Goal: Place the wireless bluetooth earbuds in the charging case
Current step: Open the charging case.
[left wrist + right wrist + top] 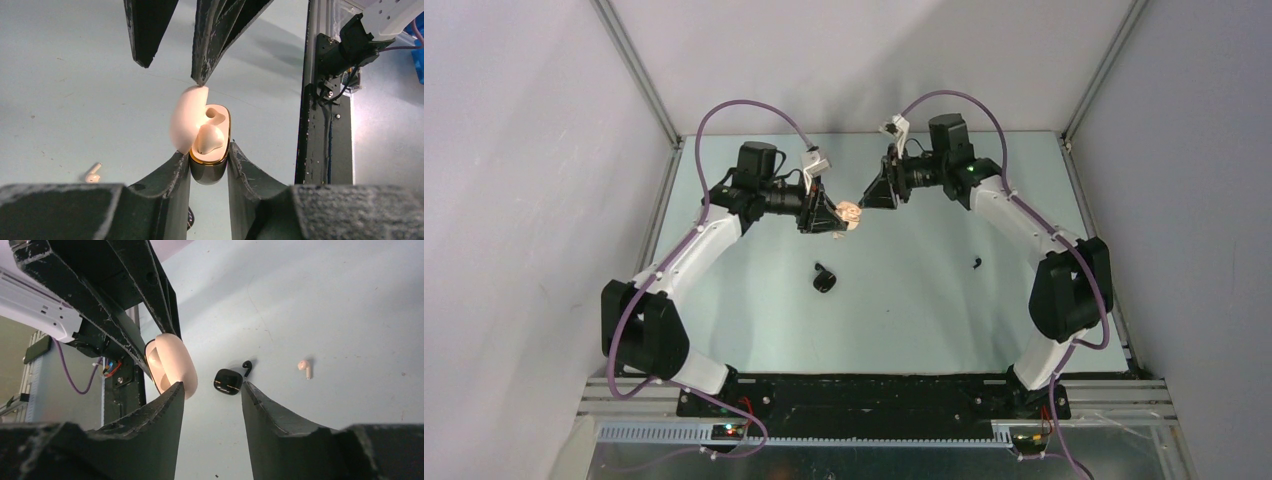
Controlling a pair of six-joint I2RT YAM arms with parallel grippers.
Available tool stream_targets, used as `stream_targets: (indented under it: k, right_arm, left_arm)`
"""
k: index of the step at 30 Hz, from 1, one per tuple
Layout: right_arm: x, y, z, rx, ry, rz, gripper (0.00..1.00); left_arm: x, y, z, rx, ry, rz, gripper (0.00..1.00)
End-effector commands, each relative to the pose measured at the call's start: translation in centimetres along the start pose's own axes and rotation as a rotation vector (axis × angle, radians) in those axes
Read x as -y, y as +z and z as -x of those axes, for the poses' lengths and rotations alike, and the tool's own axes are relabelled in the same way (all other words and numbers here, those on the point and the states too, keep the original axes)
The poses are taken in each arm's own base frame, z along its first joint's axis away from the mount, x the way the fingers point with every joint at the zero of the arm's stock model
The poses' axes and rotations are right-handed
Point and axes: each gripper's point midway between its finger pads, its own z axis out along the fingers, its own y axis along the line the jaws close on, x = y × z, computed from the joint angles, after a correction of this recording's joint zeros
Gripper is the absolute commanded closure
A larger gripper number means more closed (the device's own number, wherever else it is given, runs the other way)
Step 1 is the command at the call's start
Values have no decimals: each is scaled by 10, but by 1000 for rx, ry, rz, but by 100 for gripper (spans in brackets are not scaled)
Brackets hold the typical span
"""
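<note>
My left gripper (209, 156) is shut on the dark base of an open cream-pink charging case (210, 172), held above the table (851, 213). One cream earbud (209, 139) sits in the case and the socket above it is empty. The lid (186, 120) stands open to the left. My right gripper (212, 390) is open and empty right at the case (172, 365); one of its fingertips (201, 80) touches the top of the lid. A loose cream-white earbud (305, 368) lies on the table and also shows in the left wrist view (92, 173).
A black case (825, 281) lies on the table in the middle with a black earbud (247, 366) right beside it. Another small black earbud (977, 264) lies to the right. Grey walls with metal frame posts (312, 100) enclose the table.
</note>
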Motion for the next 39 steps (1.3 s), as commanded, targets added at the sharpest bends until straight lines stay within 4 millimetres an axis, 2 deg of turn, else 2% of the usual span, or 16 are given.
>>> stream_targets:
  k: [1,6,13,19,29,39]
  right_arm:
    - [-20,-16,15,41,-37,69,48]
    - [-25,-14,4,21,-31,84,48]
    - [-39,-2,-5,-8,-60,124,48]
    - [-32,5,3,4,-76,92,51]
    - [-17,8,11,17,-61,15,48]
    - [-18,12,9,18,-52,40,66]
  left_arm:
    - [9,-5,21,45,92,-29,100]
    - [8,-4,19,42,100,-29,100]
    - [9,-5,19,43,107,-23,100]
    - [9,-7,19,42,129,-7,100]
    - [11,-8,15,35,157,5,100]
    - [13,-7,14,35,165,-4,100]
